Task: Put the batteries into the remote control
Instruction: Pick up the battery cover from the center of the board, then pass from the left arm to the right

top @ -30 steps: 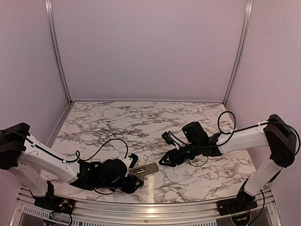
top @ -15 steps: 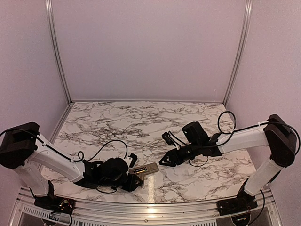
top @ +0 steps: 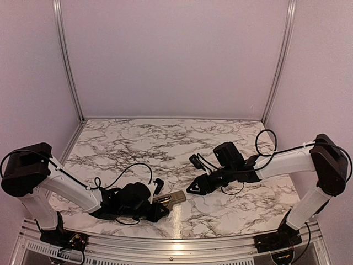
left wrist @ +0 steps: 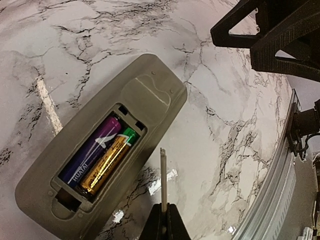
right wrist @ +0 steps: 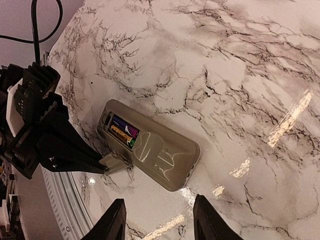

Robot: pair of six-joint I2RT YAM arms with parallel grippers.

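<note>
The remote control [top: 173,197] lies back up on the marble near the front edge. Its greyish back [left wrist: 150,95] has an open compartment holding both batteries side by side: a dark purple one [left wrist: 91,150] and a gold one [left wrist: 107,164]. They also show in the right wrist view [right wrist: 122,132]. My left gripper [left wrist: 164,220] is shut on a thin grey cover plate [left wrist: 163,175], seen edge-on just beside the remote's long side. The plate also shows in the right wrist view [right wrist: 114,162]. My right gripper [right wrist: 159,201] is open and empty, hovering just beyond the remote's other end [right wrist: 170,160].
The metal frame rail [top: 182,243] runs along the table's front edge, close to the remote. The right gripper's black fingers [left wrist: 260,30] hang over the marble beyond the remote. A black cable [top: 132,165] loops above the left arm.
My left arm has shifted a little to the right, bringing the gripper and the plate closer to the remote. The right arm has barely moved.
</note>
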